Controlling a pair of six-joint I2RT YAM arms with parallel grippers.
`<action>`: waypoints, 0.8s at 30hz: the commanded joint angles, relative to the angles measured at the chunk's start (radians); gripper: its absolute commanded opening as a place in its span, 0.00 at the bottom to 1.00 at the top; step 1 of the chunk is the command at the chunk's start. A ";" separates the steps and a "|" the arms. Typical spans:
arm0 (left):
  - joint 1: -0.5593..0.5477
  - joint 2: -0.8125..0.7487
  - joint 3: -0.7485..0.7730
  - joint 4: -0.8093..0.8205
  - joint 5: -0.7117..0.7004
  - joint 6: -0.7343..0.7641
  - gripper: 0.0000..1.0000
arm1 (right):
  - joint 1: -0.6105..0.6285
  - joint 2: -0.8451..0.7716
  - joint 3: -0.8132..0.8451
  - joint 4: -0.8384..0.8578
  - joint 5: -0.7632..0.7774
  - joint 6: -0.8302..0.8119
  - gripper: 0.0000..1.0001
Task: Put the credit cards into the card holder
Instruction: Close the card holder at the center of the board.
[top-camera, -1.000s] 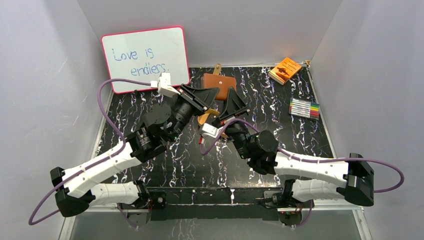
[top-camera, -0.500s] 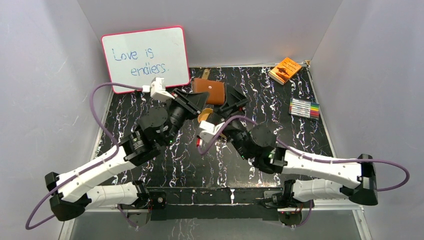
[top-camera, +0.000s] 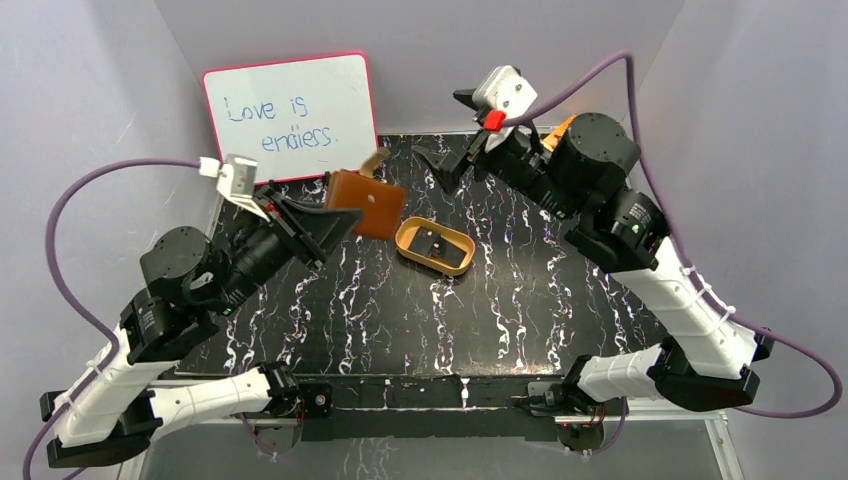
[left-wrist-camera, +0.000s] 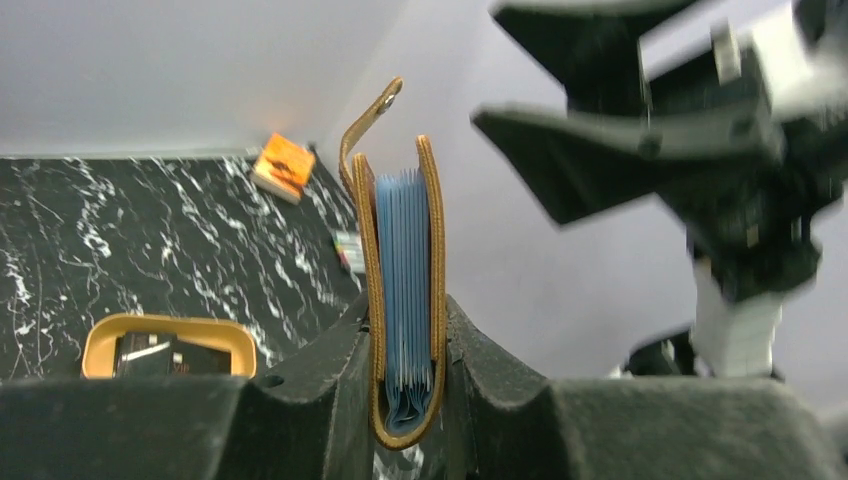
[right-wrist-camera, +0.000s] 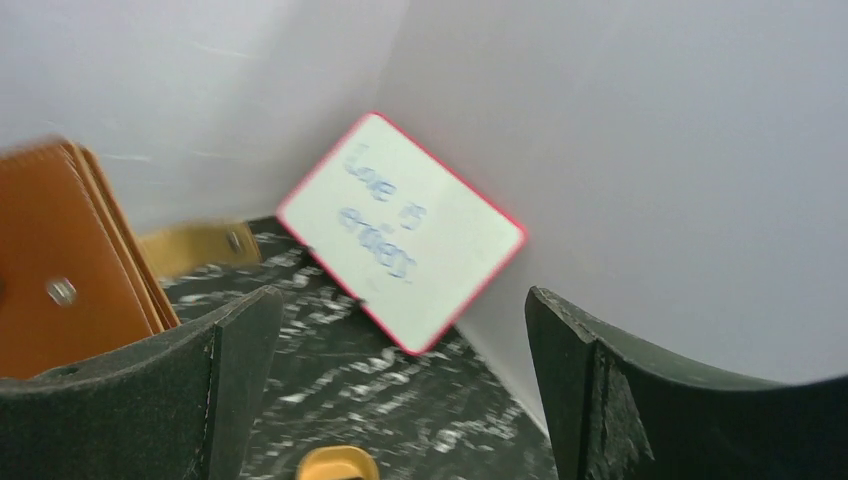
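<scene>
The card holder (top-camera: 366, 204), a reddish-brown leather wallet with its strap tab hanging loose, is held up off the table. My left gripper (top-camera: 343, 217) is shut on it. In the left wrist view the card holder (left-wrist-camera: 405, 250) stands upright between my fingers, its blue sleeves showing. A black credit card (top-camera: 437, 243) lies in the tan oval tray (top-camera: 412, 247), also visible as the credit card (left-wrist-camera: 160, 353) low on the left. My right gripper (top-camera: 447, 135) hangs open high at the back, empty. In its own wrist view the right gripper (right-wrist-camera: 400, 385) has the card holder (right-wrist-camera: 60, 290) off to its left.
A whiteboard (top-camera: 290, 115) leans on the back wall at the left. An orange booklet (left-wrist-camera: 283, 165) lies in the back right corner. A pack of markers (left-wrist-camera: 350, 250) lies on the right side. Grey walls close in the black marbled table (top-camera: 420, 320).
My right gripper has opened wide and swung up and back, away from the card holder. The left arm pulled left with the holder still in its grip.
</scene>
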 joint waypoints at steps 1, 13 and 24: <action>-0.001 0.036 0.072 -0.196 0.293 0.085 0.00 | -0.127 0.021 0.055 -0.075 -0.429 0.310 0.99; -0.001 -0.076 -0.245 -0.108 0.508 -0.009 0.00 | -0.275 -0.194 -0.184 -0.187 -0.662 0.564 0.95; 0.190 0.079 -0.456 0.148 0.691 -0.046 0.00 | -0.380 -0.305 -0.665 0.266 -0.669 0.818 0.93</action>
